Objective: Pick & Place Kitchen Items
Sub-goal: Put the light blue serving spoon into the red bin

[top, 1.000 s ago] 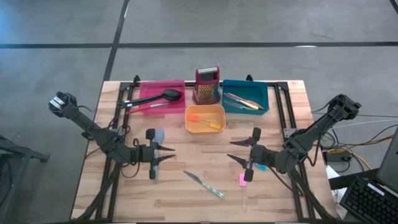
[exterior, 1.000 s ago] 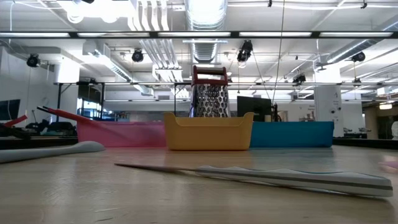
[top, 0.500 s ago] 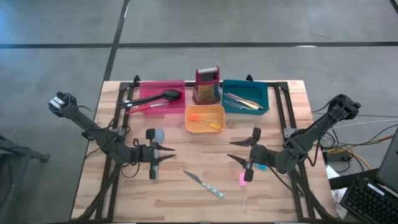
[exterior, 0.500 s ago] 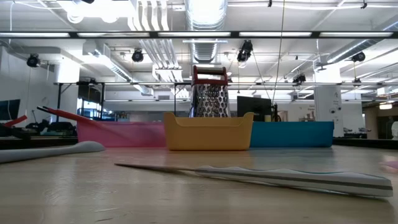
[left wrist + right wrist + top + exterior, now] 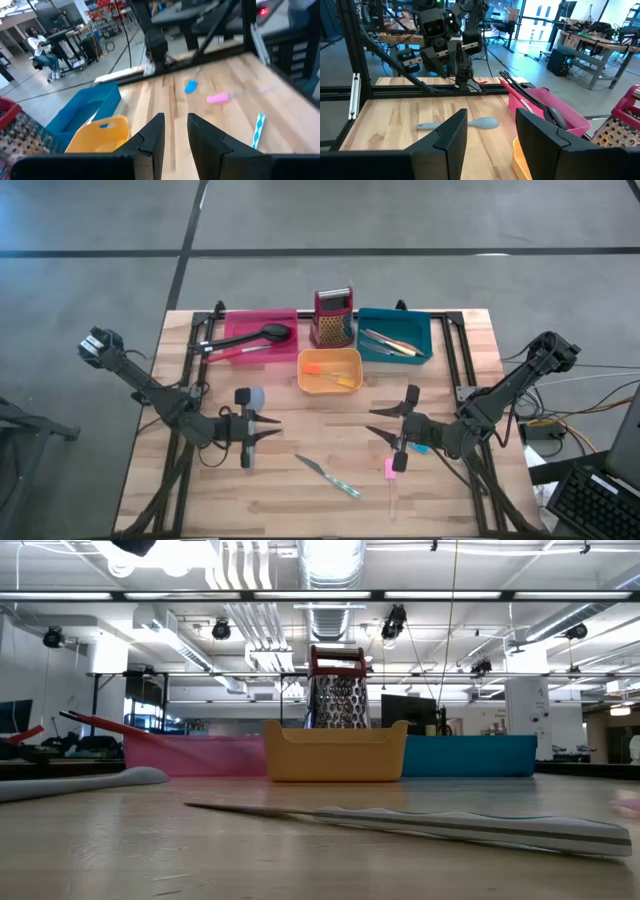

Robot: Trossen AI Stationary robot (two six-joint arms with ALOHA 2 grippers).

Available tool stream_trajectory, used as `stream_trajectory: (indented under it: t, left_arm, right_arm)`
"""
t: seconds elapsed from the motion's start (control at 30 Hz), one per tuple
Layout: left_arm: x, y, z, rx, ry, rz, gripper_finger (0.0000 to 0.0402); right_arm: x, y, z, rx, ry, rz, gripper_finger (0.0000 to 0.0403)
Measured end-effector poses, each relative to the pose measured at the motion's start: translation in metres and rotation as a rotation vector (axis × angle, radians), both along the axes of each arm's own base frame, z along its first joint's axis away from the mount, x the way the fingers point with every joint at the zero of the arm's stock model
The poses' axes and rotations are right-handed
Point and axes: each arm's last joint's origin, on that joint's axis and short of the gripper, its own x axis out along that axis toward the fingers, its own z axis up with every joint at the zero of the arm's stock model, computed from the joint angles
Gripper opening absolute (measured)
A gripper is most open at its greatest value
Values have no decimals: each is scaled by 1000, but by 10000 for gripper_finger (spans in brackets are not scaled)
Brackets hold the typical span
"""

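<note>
Three trays point(image 5: 260, 328), one grater point(image 5: 333, 317), perhaps four loose utensils point(image 5: 327, 474).

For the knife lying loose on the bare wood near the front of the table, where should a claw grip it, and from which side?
Probably from straight above, on the teal-striped handle of the knife. It lies flat on the table, so only a top-down pinch across its narrow width seems workable; the handle is the thicker end, the metal blade thin and flush with the wood. Nothing lies right beside it.
</note>
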Motion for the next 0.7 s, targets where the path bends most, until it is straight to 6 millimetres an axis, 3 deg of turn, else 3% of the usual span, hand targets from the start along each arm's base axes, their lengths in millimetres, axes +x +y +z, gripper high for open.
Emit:
stream_trajectory:
  t: [0.3,0.7]
  left_arm:
    - [8,0,-13,82,71,15,87]
    - [10,1,-9,85,54,21,87]
  right_arm:
    - [0,0,0,-3,1,0,131]
    - [0,0,0,1,0,0,91]
